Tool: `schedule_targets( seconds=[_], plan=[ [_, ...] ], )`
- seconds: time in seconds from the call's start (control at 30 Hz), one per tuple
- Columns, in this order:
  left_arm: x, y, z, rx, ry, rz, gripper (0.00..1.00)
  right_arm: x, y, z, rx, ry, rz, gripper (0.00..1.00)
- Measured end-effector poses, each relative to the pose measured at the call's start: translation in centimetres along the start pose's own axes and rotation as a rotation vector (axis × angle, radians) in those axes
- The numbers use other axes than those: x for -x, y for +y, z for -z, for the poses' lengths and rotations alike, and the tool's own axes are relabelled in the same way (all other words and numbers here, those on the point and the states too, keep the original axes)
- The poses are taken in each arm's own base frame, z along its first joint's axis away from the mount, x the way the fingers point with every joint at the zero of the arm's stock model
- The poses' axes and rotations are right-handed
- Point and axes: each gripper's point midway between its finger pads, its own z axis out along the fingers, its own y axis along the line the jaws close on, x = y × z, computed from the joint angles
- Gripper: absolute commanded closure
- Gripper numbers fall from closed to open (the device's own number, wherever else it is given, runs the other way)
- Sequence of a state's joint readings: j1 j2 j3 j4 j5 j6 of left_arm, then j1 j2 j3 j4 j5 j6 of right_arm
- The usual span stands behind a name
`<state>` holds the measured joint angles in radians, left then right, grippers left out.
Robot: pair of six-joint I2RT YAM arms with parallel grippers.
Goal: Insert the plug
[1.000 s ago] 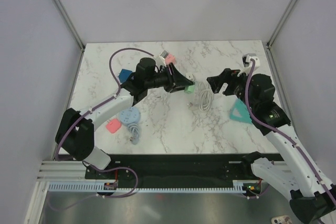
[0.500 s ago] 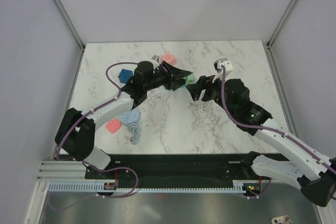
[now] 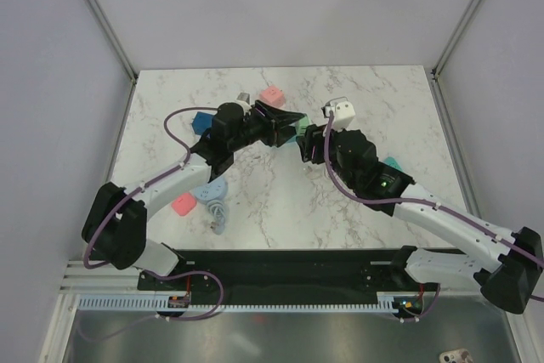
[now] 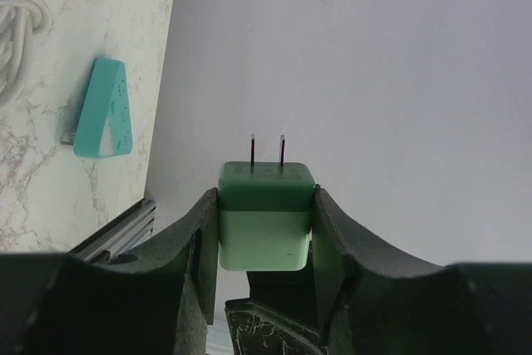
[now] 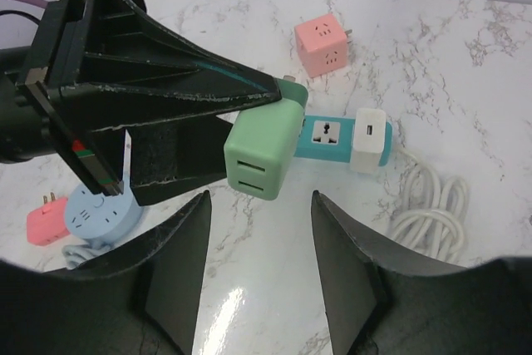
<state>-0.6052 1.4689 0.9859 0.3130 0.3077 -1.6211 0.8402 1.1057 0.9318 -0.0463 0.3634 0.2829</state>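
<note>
My left gripper (image 3: pixel 289 128) is shut on a light green cube plug (image 4: pixel 266 218), held above the table with its two prongs pointing away from the wrist. The plug also shows in the right wrist view (image 5: pixel 264 153), slotted face toward that camera. My right gripper (image 5: pixel 259 205) is open and empty, its jaws just short of the green plug. Behind the plug a teal power strip (image 5: pixel 326 140) lies on the marble with a white adapter (image 5: pixel 369 139) in it and a coiled white cable (image 5: pixel 432 205). In the top view the two grippers meet at table centre.
A pink cube (image 3: pixel 272 94) lies at the back. A blue cube (image 3: pixel 202 121), a round blue power strip (image 3: pixel 208 189) with its cable and a pink plug (image 3: pixel 183 203) lie at the left. A teal triangular strip (image 4: pixel 101 114) lies at the right.
My right arm has swung left and in, bringing its open gripper up to the green plug. My left gripper has drawn slightly back and left with the plug.
</note>
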Motion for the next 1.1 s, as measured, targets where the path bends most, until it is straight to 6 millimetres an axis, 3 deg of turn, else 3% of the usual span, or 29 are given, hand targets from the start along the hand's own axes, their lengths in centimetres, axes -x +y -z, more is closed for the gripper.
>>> schedule_targets(
  seconds=[0.37,0.47,0.5,0.57,0.73,0.8,1.0,1.1],
  plan=[
    [0.2,0.4,0.4,0.005,-0.019,0.01,0.98,0.3,-0.1,-1.7,-0.047,-0.045,-0.013,0.45],
    [0.2,0.5,0.4,0.007,-0.02,0.012,0.98,0.1,-0.1,-2.2,-0.052,-0.047,-0.014,0.54],
    [0.2,0.5,0.4,0.007,-0.02,0.014,0.98,0.1,0.1,-2.4,-0.051,-0.05,-0.016,0.67],
    [0.4,0.5,0.4,0.0,-0.032,0.015,0.98,0.1,0.2,-2.6,-0.053,-0.059,-0.018,0.79],
    [0.9,0.6,0.4,-0.013,-0.052,0.018,0.66,0.1,0.3,-3.3,-0.062,-0.073,-0.021,1.0],
    [1.2,0.6,0.3,-0.017,-0.055,0.018,0.51,0.1,0.3,-3.5,-0.063,-0.081,-0.023,1.0],
    [0.2,0.8,0.3,-0.021,0.002,0.015,0.26,0.0,-0.1,-3.8,-0.089,-0.086,-0.036,1.0],
    [-0.4,1.0,0.5,-0.018,0.034,-0.005,0.2,-0.3,-0.7,-4.1,-0.133,-0.058,-0.052,1.0]
  ],
)
